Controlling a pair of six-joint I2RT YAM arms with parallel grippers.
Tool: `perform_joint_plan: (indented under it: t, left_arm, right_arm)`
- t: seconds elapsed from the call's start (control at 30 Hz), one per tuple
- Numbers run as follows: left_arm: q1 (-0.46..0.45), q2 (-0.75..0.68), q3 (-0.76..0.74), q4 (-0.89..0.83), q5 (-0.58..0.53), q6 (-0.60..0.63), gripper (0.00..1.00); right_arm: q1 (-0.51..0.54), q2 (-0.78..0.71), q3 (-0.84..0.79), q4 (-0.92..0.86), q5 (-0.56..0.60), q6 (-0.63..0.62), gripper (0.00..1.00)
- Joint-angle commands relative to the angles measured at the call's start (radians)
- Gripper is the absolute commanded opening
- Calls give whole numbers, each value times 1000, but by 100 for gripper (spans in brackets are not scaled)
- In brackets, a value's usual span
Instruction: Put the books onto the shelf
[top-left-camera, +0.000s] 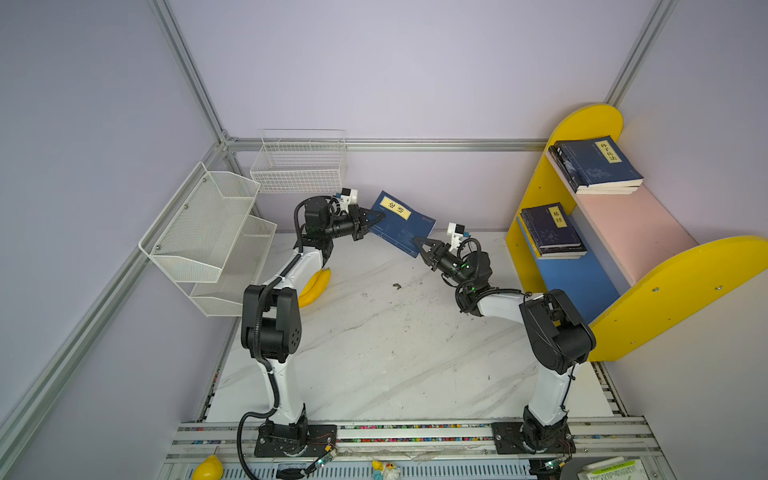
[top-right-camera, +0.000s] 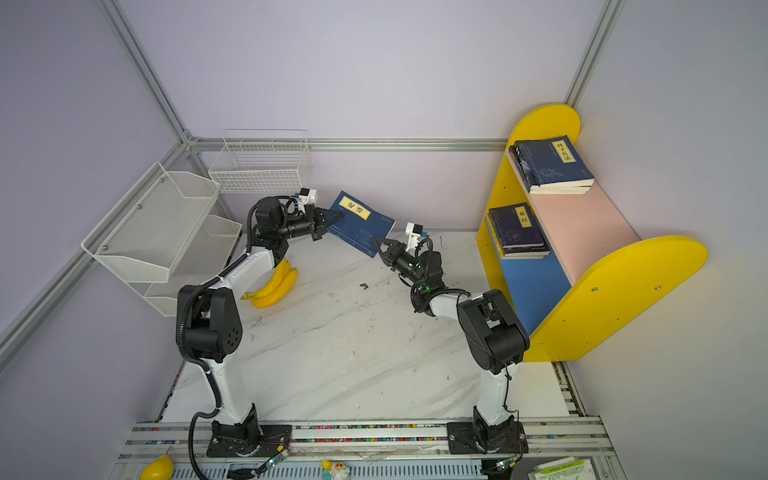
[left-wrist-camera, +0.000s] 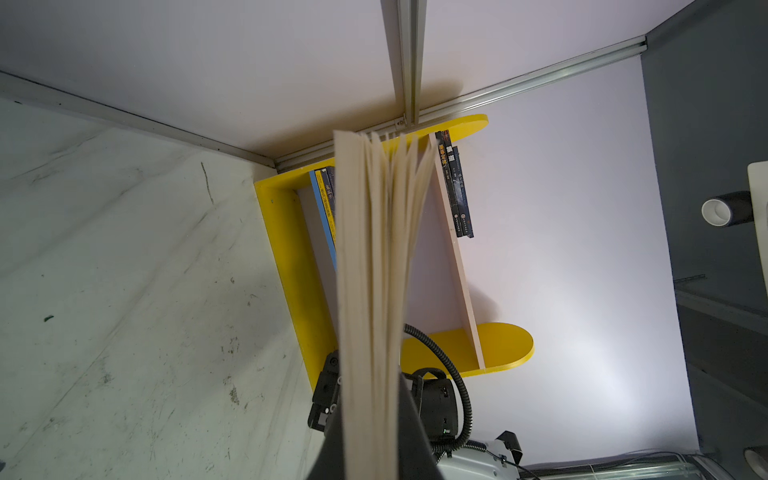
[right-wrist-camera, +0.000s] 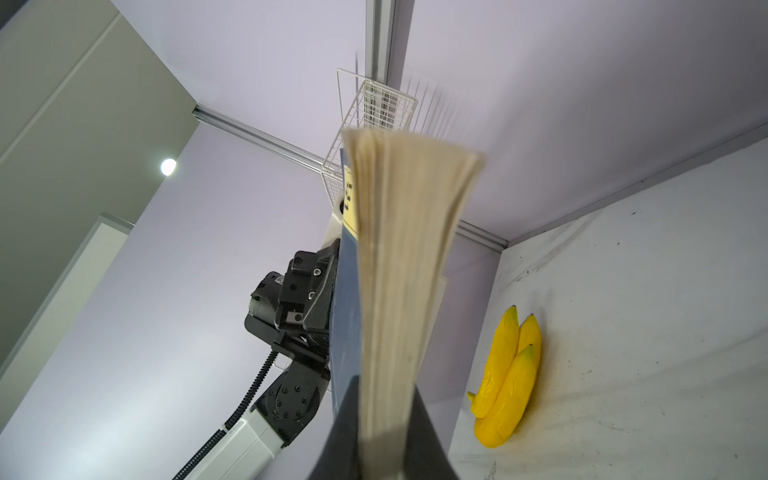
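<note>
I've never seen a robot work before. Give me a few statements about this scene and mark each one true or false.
1. The left fingers and the right fingers both grip the navy book, which hangs above the table. True.
2. Books lie on both the pink board and the blue board of the shelf. True.
3. The bananas lie on the shelf. False: they lie on the table.
4. A book sits in the wire basket. False: no book shows in it.
</note>
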Motion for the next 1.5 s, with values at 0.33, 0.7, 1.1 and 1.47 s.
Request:
perform_joint_plan:
  t: [0.33, 0.7, 1.1, 1.47]
  left_arm:
    - [21, -41, 77, -183, -103, 174, 77]
    - [21, -77, -54, -154, -113, 170, 78]
    - [22, -95, -91, -104, -115, 142, 78]
    - [27, -107, -156, -29, -116, 91, 77]
  right_arm:
    - [-199, -268, -224, -163, 257, 11, 2]
    - [-512, -503, -271, -380, 282, -117, 1]
    - [-759, -336, -58, -430, 244, -108, 1]
    - [-798, -235, 86, -613, 296, -187, 2]
